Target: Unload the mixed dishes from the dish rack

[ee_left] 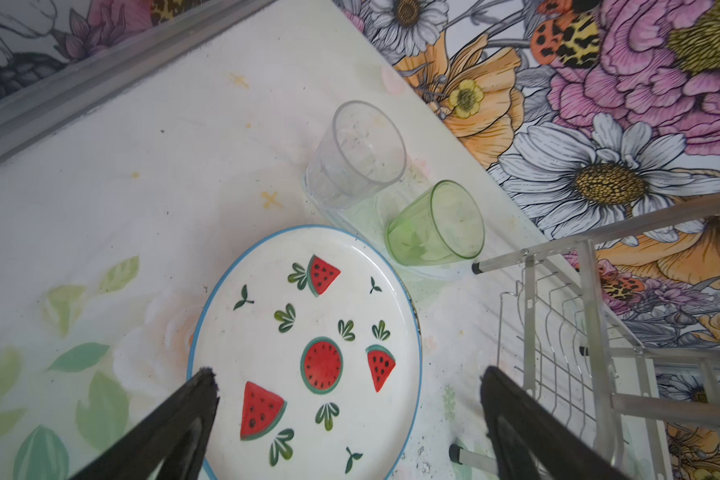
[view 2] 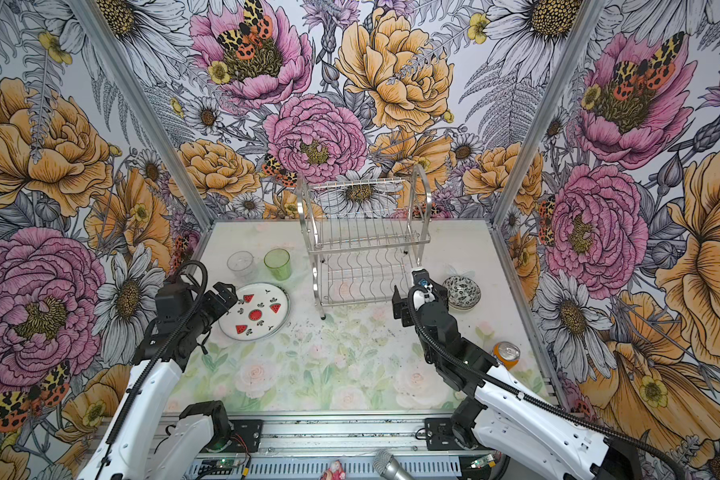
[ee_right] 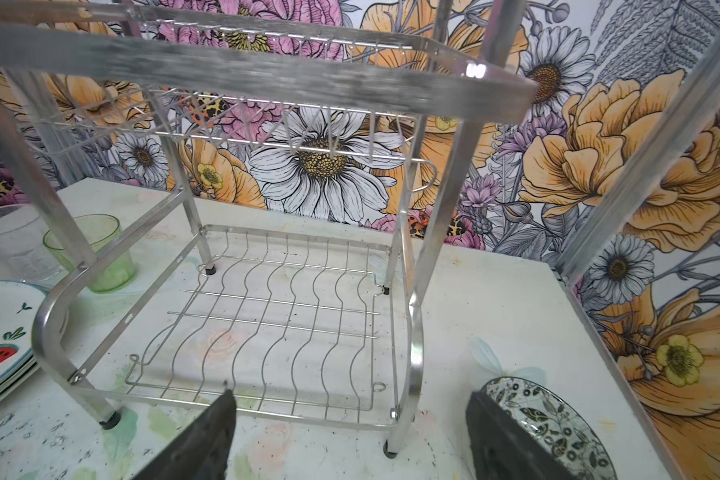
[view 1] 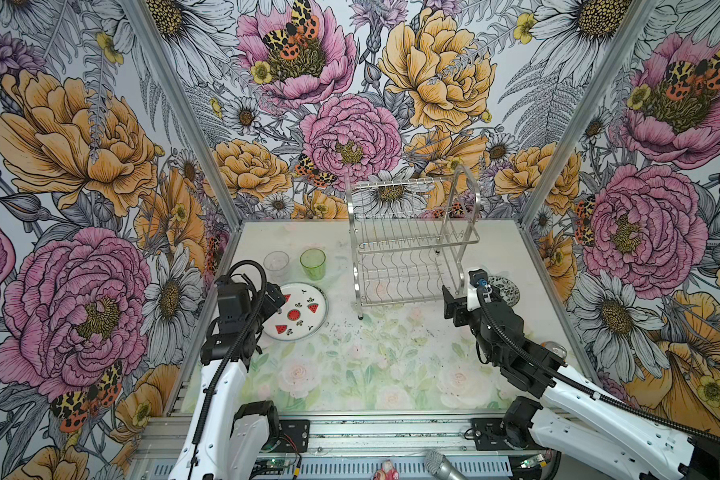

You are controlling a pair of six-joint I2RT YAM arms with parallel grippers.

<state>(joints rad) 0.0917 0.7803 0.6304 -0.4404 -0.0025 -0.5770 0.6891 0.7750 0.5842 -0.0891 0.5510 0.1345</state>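
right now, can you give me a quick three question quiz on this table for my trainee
1. True or false: the dish rack holds no dishes on either tier.
2. Which sits right of the rack in both top views? A watermelon-print plate B black-white patterned bowl C clear tumbler
3. Fill in: the ___ tumbler stands between the clear tumbler and the rack.
Key: 1 true; 2 B; 3 green

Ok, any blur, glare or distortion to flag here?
Right wrist view: the nearest top bar of the dish rack is smeared, out of focus; its lower shelf is sharp. Left wrist view: slightly soft, watermelon plate readable. Both top views: evenly lit, sharp, wide-angle stretch at edges.
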